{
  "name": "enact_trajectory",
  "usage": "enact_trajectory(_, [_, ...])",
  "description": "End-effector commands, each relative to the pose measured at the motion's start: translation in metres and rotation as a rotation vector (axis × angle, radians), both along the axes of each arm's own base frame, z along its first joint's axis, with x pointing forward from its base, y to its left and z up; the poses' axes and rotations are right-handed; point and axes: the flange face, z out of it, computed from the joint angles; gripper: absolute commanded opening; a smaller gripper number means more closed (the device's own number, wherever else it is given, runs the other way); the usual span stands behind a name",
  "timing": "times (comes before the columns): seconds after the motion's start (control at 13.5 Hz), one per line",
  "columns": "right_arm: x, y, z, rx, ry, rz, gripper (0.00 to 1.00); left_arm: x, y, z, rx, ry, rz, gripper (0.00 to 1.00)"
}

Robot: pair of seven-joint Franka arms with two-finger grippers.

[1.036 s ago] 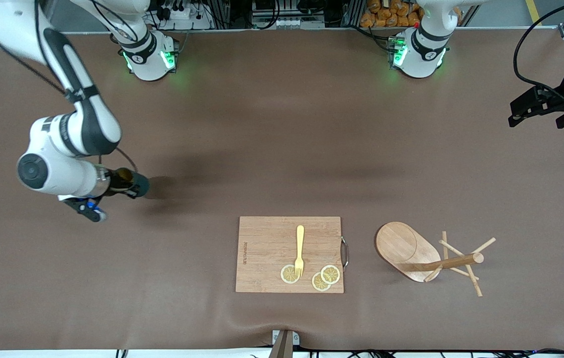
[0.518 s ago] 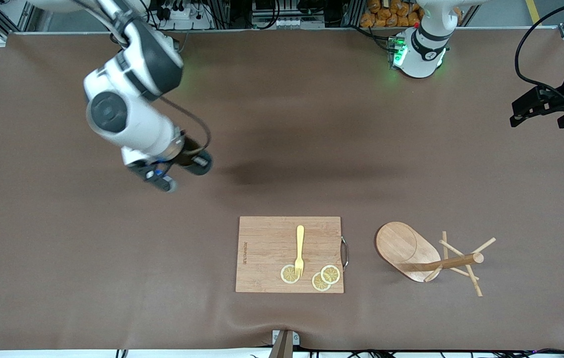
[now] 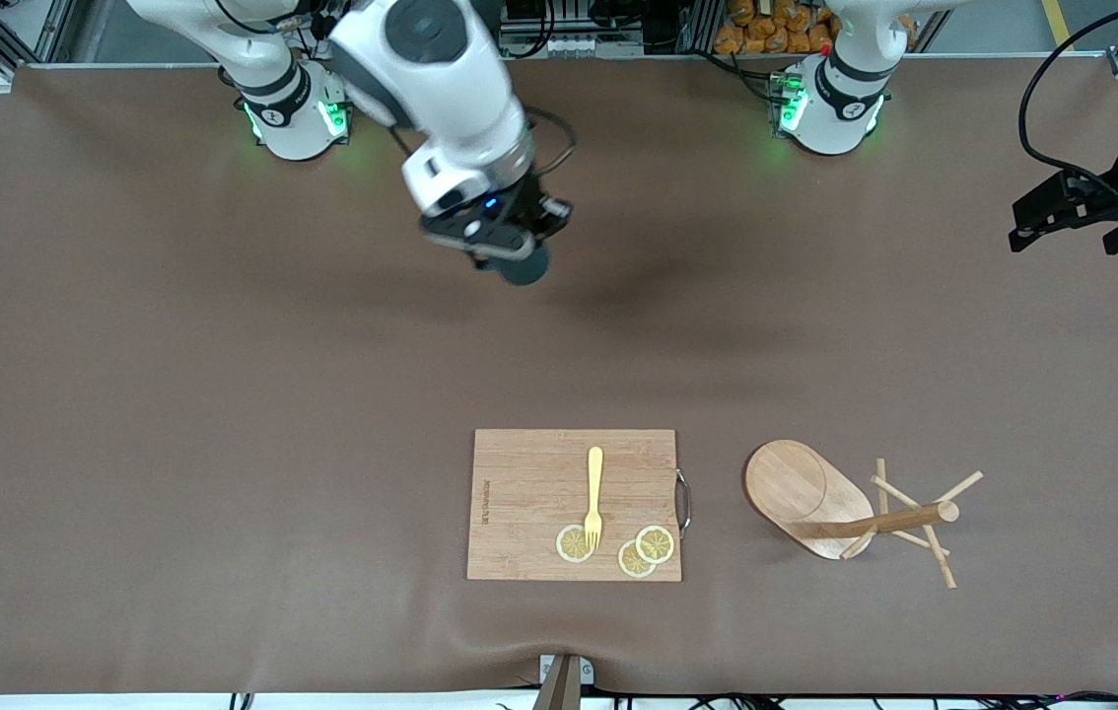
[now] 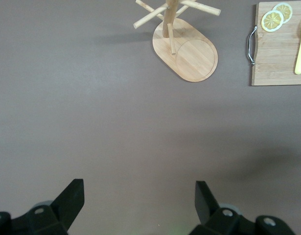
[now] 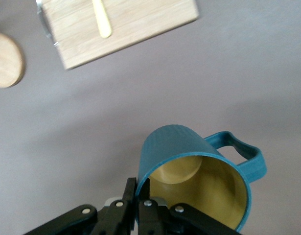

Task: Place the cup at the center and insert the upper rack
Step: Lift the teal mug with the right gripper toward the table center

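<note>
My right gripper (image 3: 505,247) is shut on the rim of the teal-green cup (image 3: 524,266) and holds it in the air over the table's middle, between the two arm bases. In the right wrist view the cup (image 5: 189,156) shows its yellowish inside and side handle, with the gripper (image 5: 145,193) pinching its wall. The wooden mug tree (image 3: 850,513) stands upright beside the cutting board, toward the left arm's end; it also shows in the left wrist view (image 4: 184,44). My left gripper (image 3: 1047,212) waits open and empty at the table's edge (image 4: 138,198).
A rectangular wooden cutting board (image 3: 510,473) with a metal handle lies near the front edge. On it lie a yellow fork (image 3: 594,493) and three lemon slices (image 3: 655,543). It also shows in the right wrist view (image 5: 140,19).
My right arm has carried the cup up from the table's right-arm end and swung it toward the middle. The left arm, mug tree and board have not moved.
</note>
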Motion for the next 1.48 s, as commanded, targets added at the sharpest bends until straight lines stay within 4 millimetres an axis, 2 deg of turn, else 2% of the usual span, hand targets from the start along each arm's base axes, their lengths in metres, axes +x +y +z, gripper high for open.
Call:
enact_trajectory(0.0, [-0.001, 0.047, -0.01, 0.012, 0.005, -0.079, 0.0, -0.001, 0.0, -0.001, -0.014, 0.011, 0.008, 1.0])
enact_trajectory(0.22, [-0.002, 0.092, -0.049, -0.011, 0.024, -0.171, 0.0, 0.0, 0.0, -0.002, -0.014, 0.011, 0.005, 1.0])
enact_trajectory(0.37, [-0.005, 0.112, -0.082, -0.045, 0.026, -0.189, 0.0, 0.002, 0.001, -0.007, -0.015, 0.02, -0.002, 1.0])
enact_trajectory(0.52, [-0.009, 0.126, -0.106, -0.058, 0.029, -0.184, 0.0, 0.005, 0.0, -0.011, -0.016, 0.023, -0.005, 1.0])
enact_trajectory(0.74, [-0.033, 0.154, -0.146, -0.06, 0.03, -0.17, 0.0, 0.011, -0.001, -0.019, -0.018, 0.029, -0.008, 1.0])
enact_trajectory(0.89, [-0.05, 0.172, -0.173, -0.063, 0.035, -0.222, 0.0, 0.014, -0.005, -0.023, -0.019, 0.033, -0.017, 1.0])
enact_trajectory(1.11, [-0.055, 0.181, -0.192, -0.07, 0.07, -0.367, 0.0, 0.017, -0.009, -0.027, -0.019, 0.037, -0.025, 1.0])
enact_trajectory(1.41, [-0.059, 0.182, -0.202, -0.084, 0.138, -0.58, 0.0, 0.02, -0.013, -0.031, -0.021, 0.039, -0.032, 1.0])
